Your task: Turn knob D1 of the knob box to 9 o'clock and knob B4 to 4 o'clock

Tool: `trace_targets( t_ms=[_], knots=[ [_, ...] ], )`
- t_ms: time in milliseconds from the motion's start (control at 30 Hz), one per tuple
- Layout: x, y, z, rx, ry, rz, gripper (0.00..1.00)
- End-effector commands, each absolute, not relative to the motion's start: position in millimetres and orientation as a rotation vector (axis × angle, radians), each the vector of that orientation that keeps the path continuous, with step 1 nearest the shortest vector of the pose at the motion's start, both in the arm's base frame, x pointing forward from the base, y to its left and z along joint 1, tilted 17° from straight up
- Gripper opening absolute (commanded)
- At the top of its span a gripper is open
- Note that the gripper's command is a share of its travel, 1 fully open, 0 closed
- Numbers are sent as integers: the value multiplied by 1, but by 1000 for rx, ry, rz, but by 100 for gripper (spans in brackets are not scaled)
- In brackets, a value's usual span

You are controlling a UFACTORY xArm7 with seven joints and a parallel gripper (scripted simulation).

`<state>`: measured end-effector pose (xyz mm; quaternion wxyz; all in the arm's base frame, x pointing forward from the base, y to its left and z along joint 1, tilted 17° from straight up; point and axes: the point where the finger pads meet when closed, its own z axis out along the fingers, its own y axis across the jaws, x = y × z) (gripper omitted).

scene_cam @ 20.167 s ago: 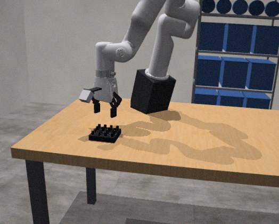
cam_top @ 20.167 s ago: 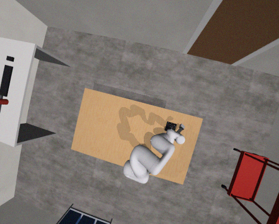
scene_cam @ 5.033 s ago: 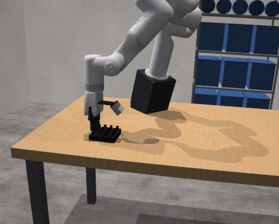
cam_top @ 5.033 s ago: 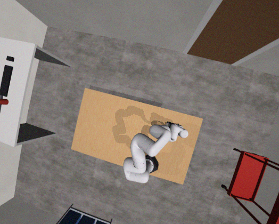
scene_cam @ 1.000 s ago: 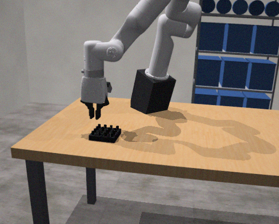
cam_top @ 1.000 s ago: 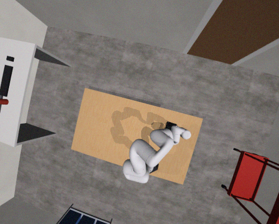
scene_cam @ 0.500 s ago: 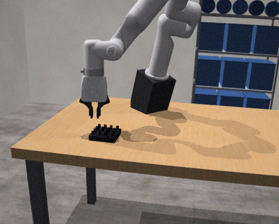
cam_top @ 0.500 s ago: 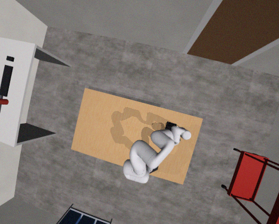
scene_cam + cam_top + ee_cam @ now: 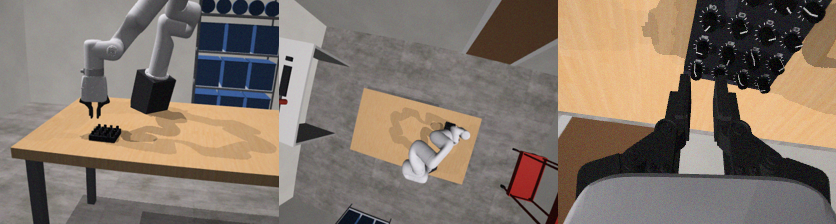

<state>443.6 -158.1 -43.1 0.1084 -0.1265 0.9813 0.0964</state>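
Observation:
The black knob box (image 9: 449, 125) (image 9: 101, 138) (image 9: 724, 34) stands flat on the table. In the wrist view its knobs show white lines pointing different ways; the printed names lie above the knobs in the picture and are too small to read surely. The socket is not visible. My gripper (image 9: 95, 117) (image 9: 702, 89) points down above the box, its fingers partly apart with nothing between them. In the wrist view the fingertips overlap the box's lower left edge, near the two leftmost knobs of the lowest visible row. In the top view the arm hides the gripper and part of the box.
The wooden table (image 9: 375, 106) (image 9: 66, 149) carries the box near one end. The arm's black base block (image 9: 153, 93) stands farther back on the table. Arm shadows fall beside the box. A shelf with blue bins (image 9: 235, 70) stands behind, and a red chair (image 9: 527, 176) stands off the table.

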Motion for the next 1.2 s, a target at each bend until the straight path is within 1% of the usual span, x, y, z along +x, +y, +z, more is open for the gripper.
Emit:
trace_targets(
  t_ms=[0,1167],
  knots=[
    [445,-160,-42,-370,2884,280,19],
    [446,-158,-48,-370,2884,280,19]
  ],
)
